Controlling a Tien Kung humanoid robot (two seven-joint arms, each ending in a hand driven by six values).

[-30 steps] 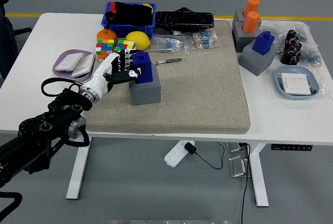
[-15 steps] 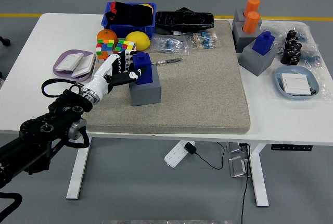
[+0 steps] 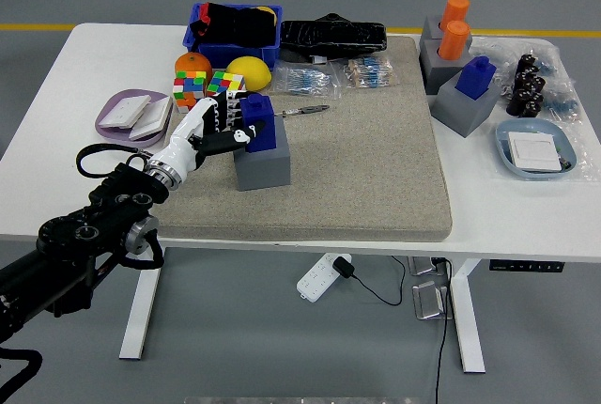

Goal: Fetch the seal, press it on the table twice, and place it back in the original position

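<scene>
**Left hand at the blue seal on its grey base**

While the left arm reaches in from the lower left corner, the left hand (image 3: 208, 129) is at the blue seal (image 3: 258, 122), which sits on top of a grey block (image 3: 262, 166) on the left part of the beige mat (image 3: 366, 160). The white-backed hand has black fingers (image 3: 235, 137) that are curled against the left side of the seal; they touch it, but I cannot tell if they hold it firmly. The seal is upright on the block and it does not look lifted.

Just behind the hand there are two coloured cubes (image 3: 205, 85), an orange (image 3: 192, 64) and a lemon (image 3: 249, 72). A blue bin (image 3: 233, 36) with dark things inside stands at the far edge, and a black bag (image 3: 333, 36) lies beside it. A purple plate (image 3: 134, 113) with white cards is on the table to the left of the mat. A pen (image 3: 302, 111) lies on the mat just right of the seal.

On the right side of the white table (image 3: 56, 122), well apart from the hand, a second blue seal (image 3: 476, 76) stands on its own grey block, and two orange cylinders (image 3: 454, 25) stand behind it. A pale blue plate (image 3: 537, 147) is near the right edge.
</scene>
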